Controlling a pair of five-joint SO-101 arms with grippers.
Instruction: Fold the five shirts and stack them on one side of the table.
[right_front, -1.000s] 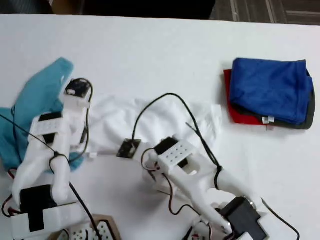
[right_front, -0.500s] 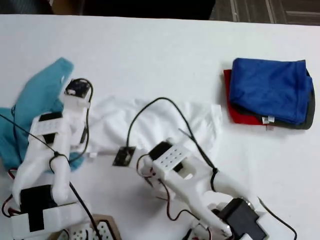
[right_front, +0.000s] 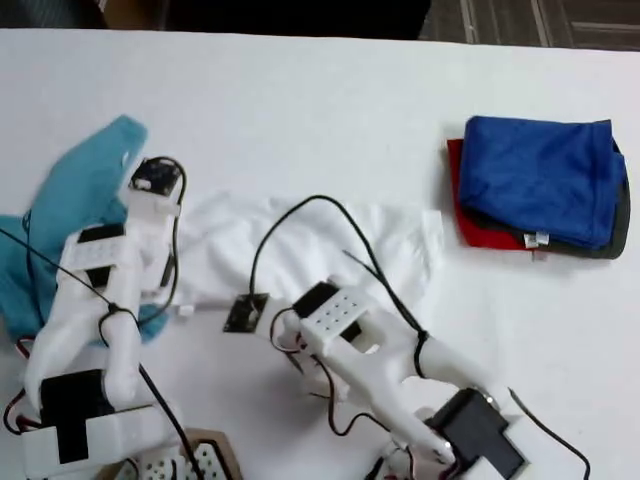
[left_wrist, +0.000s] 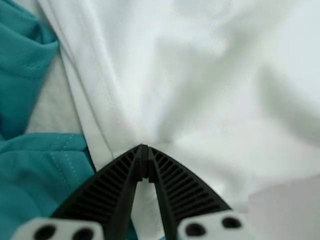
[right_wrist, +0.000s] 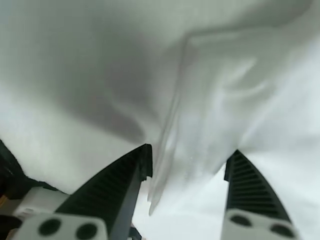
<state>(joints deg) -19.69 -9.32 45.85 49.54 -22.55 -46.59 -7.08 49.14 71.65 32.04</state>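
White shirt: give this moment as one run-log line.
left gripper: shut on white shirt | right gripper: open around its fabric | teal shirt: unfolded

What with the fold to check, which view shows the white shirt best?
The high view: the white shirt shows nearly whole. Left wrist: a pinched edge. Right wrist: a fold between open jaws.

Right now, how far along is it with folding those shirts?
Three look done: blue shirt, dark shirt and red shirt, stacked at one side. In hand: the white shirt, with the left pincer shut on its edge and the right pincer open over it. Not yet folded: the crumpled teal shirt.
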